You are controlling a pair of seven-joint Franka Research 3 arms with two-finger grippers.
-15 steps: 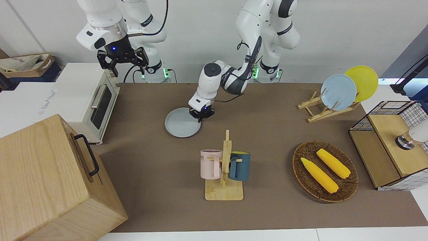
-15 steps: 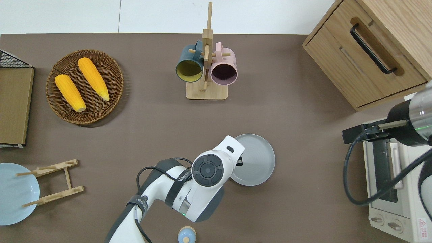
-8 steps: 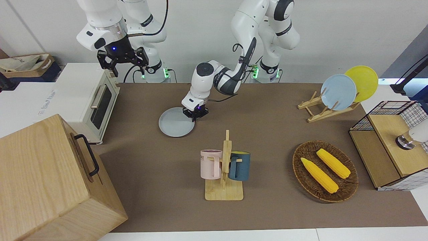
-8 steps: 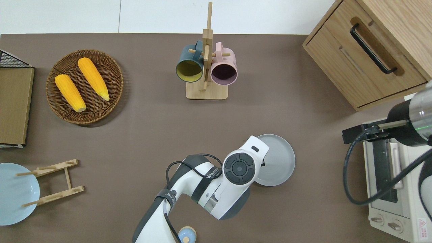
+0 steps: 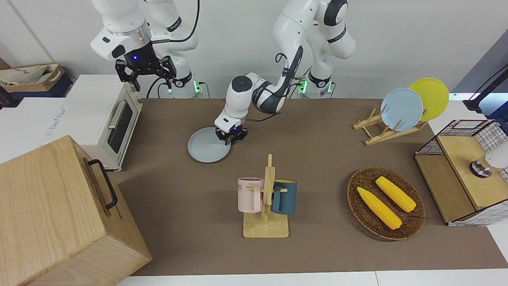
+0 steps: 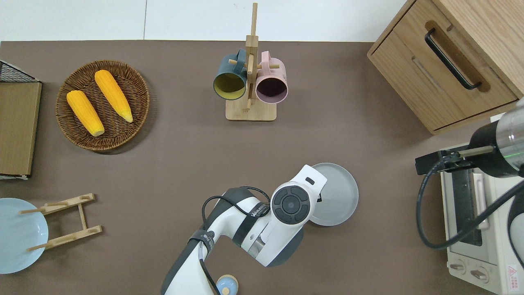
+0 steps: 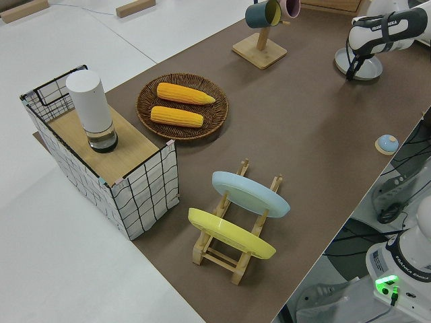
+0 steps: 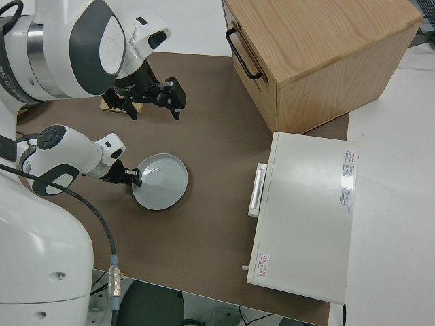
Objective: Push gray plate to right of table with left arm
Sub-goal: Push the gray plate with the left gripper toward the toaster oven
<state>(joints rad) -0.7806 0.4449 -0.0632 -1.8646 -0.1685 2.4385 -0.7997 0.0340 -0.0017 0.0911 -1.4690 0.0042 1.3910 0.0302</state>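
Lower right of centre in the overhead view, the gray plate (image 6: 336, 196) lies flat on the brown tabletop (image 6: 184, 155), between the mug rack (image 6: 250, 78) and the white toaster oven (image 6: 479, 229). The left gripper (image 5: 231, 135) is down at the plate's edge toward frame centre; whether its jaws are parted or closed cannot be told. The right arm (image 5: 123, 28) is parked, its jaws spread open.
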